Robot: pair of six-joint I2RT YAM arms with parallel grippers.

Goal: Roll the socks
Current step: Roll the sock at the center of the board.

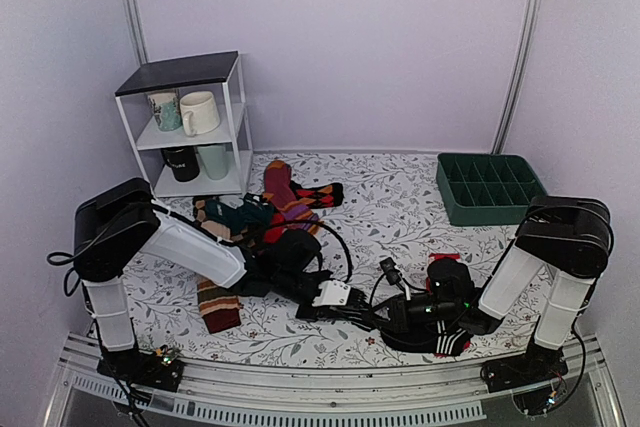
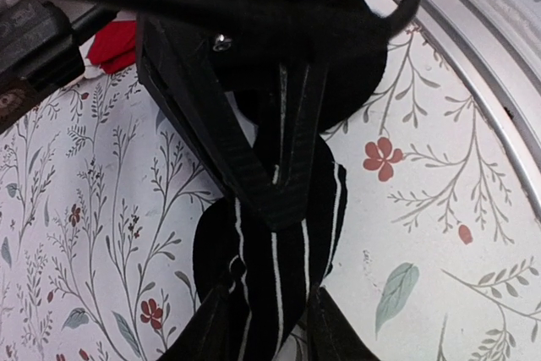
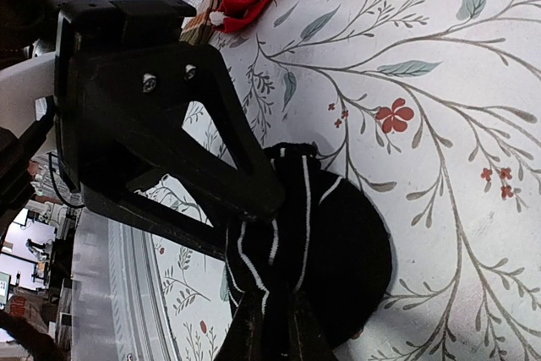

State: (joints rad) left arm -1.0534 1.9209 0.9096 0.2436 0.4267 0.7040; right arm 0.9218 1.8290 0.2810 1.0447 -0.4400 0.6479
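Observation:
A black sock with thin white stripes (image 2: pixel 283 251) lies bunched into a rounded bundle (image 3: pixel 338 243) on the flowered tablecloth near the front edge. My left gripper (image 2: pixel 269 298) has a finger on each side of one end of it and is still part open. From the opposite side, my right gripper (image 3: pixel 275 298) pinches the other end tightly. In the top view the two grippers meet nose to nose, the left gripper (image 1: pixel 358 315) and the right gripper (image 1: pixel 393 317), and they hide most of the sock. One right fingertip (image 2: pixel 275 183) lies on top of the sock.
A red sock (image 1: pixel 442 262) and a black sock with a striped end (image 1: pixel 452 342) lie by the right arm. A brown striped sock (image 1: pixel 218 305) and a heap of socks (image 1: pixel 275 207) lie left. A white shelf (image 1: pixel 240 117) holds mugs; green divided tray (image 1: pixel 488 187) back right. Metal rail (image 1: pixel 330 387) in front.

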